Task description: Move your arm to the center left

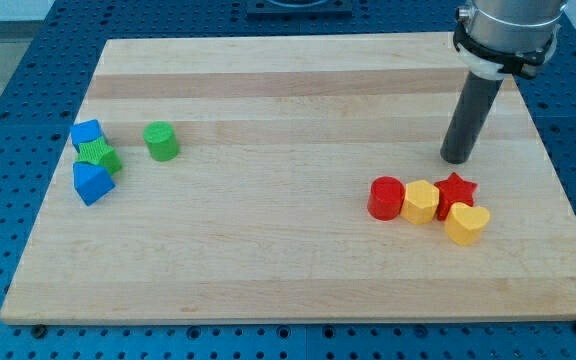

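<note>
Eight blocks on a wooden board (pixel 268 250), split into two clusters. View's left: a blue block (pixel 86 134), shape unclear, touching a green star block (pixel 99 156) just below it, and a second blue block (pixel 92 183), roughly pentagon-like, touching the star's lower edge. Just to the right of these, apart from them, a green cylinder (pixel 161 142) stands alone. Center-left of the board, the spot the task names, lies between that cylinder and the right cluster, bare wood. View's right: red cylinder (pixel 386 198) touching a yellow hexagon block (pixel 420 202), which touches a red star block (pixel 456 189); a yellow heart block (pixel 466 224) sits just below the star, touching it. My tip (pixel 455 159) rests on the board just above the red star, close but not touching, well apart from the left cluster. Rod upright, no gripper on this arm, so no open or closed state to tell. Blue pegboard table (pixel 8 60) surrounds the board.
</note>
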`<state>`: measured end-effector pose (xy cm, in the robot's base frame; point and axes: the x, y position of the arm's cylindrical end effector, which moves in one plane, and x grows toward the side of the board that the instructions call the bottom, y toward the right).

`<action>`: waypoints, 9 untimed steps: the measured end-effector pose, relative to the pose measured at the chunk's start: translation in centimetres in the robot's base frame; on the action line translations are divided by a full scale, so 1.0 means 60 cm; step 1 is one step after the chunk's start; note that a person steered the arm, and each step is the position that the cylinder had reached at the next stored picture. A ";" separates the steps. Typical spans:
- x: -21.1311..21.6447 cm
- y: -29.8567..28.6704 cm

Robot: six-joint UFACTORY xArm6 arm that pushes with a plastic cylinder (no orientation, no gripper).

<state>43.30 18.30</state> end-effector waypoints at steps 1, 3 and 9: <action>-0.002 0.001; -0.080 -0.023; -0.268 -0.304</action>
<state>27.22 0.06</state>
